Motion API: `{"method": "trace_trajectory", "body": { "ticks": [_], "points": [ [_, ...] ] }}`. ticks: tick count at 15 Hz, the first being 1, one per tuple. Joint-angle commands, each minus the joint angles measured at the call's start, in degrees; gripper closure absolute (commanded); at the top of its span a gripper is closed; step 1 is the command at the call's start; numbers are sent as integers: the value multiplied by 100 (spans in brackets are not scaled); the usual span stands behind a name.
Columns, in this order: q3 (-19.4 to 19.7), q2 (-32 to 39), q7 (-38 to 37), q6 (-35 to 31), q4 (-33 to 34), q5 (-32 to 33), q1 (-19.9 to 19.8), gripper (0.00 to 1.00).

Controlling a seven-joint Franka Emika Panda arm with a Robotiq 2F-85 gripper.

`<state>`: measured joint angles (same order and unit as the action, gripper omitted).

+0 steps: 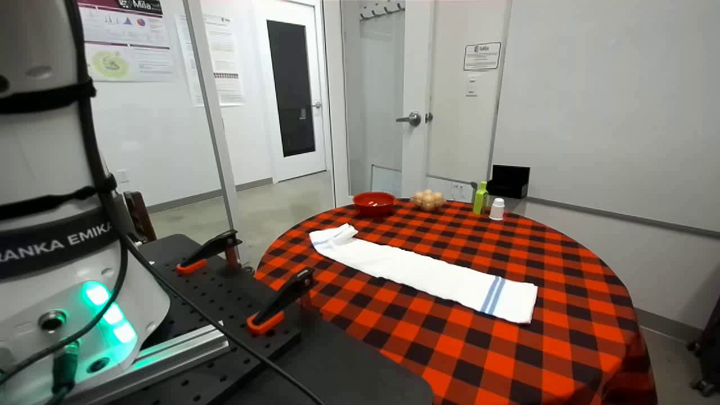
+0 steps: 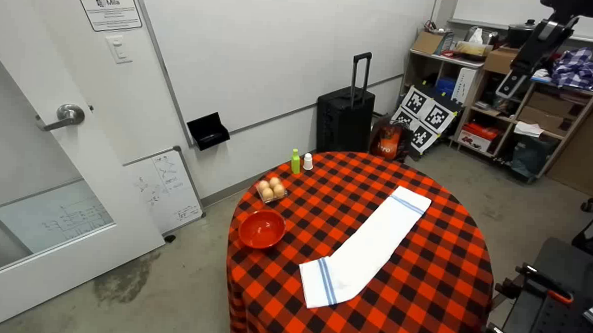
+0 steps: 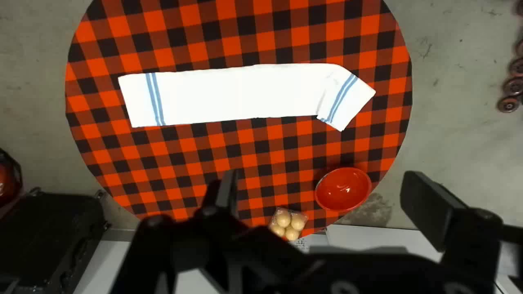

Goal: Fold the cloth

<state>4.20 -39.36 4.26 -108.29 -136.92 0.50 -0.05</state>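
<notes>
The cloth is a long white towel that lies across the checkered tabletop in both exterior views (image 1: 416, 270) (image 2: 373, 240) and in the wrist view (image 3: 245, 94). It has blue stripes near both ends. The end nearer the red bowl is bent at an angle, with a crease or raised flap there; the opposite end lies straight and flat. My gripper (image 3: 322, 179) is open and empty, with its fingers wide apart. It is high above the table, off the cloth; part of it shows at the top right in an exterior view (image 2: 513, 83).
On the tablecloth (image 1: 484, 371) stand a red bowl (image 2: 262, 228), a clear pack of eggs (image 2: 271, 189), a green bottle (image 2: 295, 162) and a small white bottle (image 2: 308, 161), all near the table's edge. Clamps (image 1: 281, 298) sit on the robot's black base by the table.
</notes>
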Motion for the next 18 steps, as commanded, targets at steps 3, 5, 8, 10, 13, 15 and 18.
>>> {"method": "trace_trajectory", "body": {
  "ticks": [3, 5, 8, 10, 13, 15, 18],
  "points": [
    [-31, 5, 21, 7, 12, -25, -42, 0],
    [-31, 5, 21, 7, 12, -25, -42, 0],
    [-60, 152, -64, -132, 17, -28, -55, 0],
    [-54, 485, -198, -417, 123, 74, -170, 0],
    [42, 1061, -327, -946, 368, 208, -398, 0],
    [160, 1586, -263, -1221, 652, 349, -592, 0],
    [249, 2353, -360, -1451, 1133, 846, -933, 0]
  ]
}}
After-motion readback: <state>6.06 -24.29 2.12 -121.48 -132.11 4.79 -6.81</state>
